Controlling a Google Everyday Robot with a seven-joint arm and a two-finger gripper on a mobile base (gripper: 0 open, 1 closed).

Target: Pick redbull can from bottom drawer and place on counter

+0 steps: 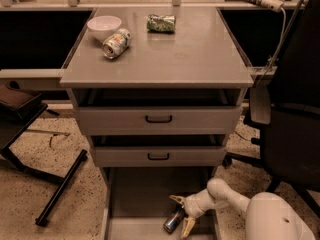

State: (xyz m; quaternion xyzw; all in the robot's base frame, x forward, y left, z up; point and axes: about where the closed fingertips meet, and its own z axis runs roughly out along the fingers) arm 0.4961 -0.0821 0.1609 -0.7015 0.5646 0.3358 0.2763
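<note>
The redbull can (173, 221) lies on its side on the flat grey floor of the open bottom drawer (142, 199), near its front right. My gripper (181, 213) reaches into the drawer from the right on a white arm. Its pale fingers are spread, one above the can (176, 199) and one below it (188, 226), straddling the can's near end. The counter (175, 54) is the wide grey cabinet top above.
On the counter stand a white bowl (104, 26), a red-white-green can on its side (116, 43) and a green patterned can (161, 23). Two shallower drawers with black handles (158, 118) sit above the bottom drawer. A black chair (292, 119) stands to the right, a black stand's legs (60, 189) to the left.
</note>
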